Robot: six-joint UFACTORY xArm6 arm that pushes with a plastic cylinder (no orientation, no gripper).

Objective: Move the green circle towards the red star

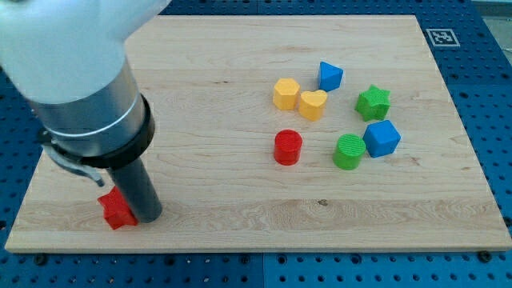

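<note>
Down at the view's bottom left, my tip (pixel 146 216) sits right against the red star (pixel 117 208) (the rod carries nothing, it only pushes), well apart from the green circle (pixel 348 152). That circle sits across the board beside the blue cube (pixel 382 138), near the red cylinder (pixel 287 148), so by my reckoning nothing is done yet and the whole push leftward remains

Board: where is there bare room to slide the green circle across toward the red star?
Bare wood runs from the red cylinder left to the red star, and along the view's bottom edge. Crowded at the view's right: green circle touches the blue cube. My tip is hidden behind the rod.
</note>
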